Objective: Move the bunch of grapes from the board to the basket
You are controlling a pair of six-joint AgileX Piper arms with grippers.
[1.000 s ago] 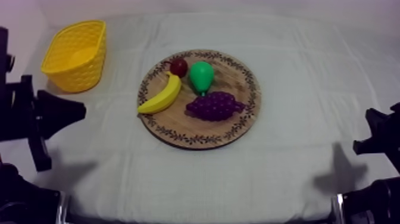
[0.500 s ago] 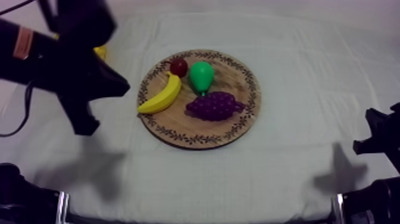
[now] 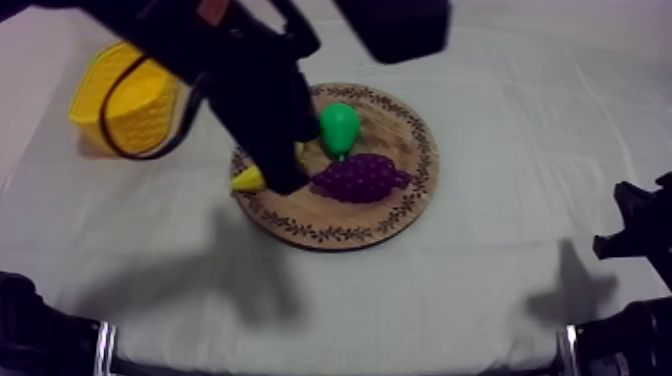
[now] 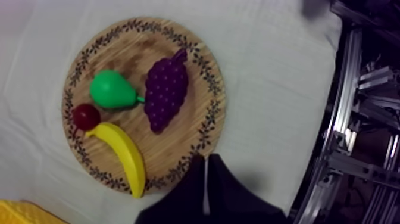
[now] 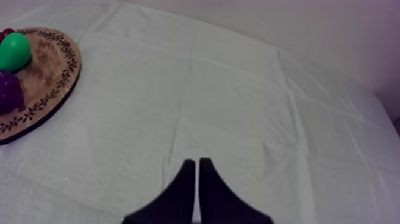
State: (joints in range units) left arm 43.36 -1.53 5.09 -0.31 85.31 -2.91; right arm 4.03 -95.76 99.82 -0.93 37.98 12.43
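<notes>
The purple bunch of grapes lies on the round wooden board, with a green pear behind it. My left arm reaches in from the upper left, and my left gripper hangs above the board just left of the grapes, covering most of the banana. In the left wrist view the grapes lie past my left gripper, whose fingers are shut as a narrow wedge over the board's rim. My right gripper is shut over bare cloth, far from the board.
The yellow basket stands at the back left, partly behind my left arm. A small red fruit, the pear and the banana share the board. My right arm rests low at the right edge.
My left arm has swung from its rest at the left edge up and across, and now hangs over the board's left half. The fruit and my right arm have not moved.
</notes>
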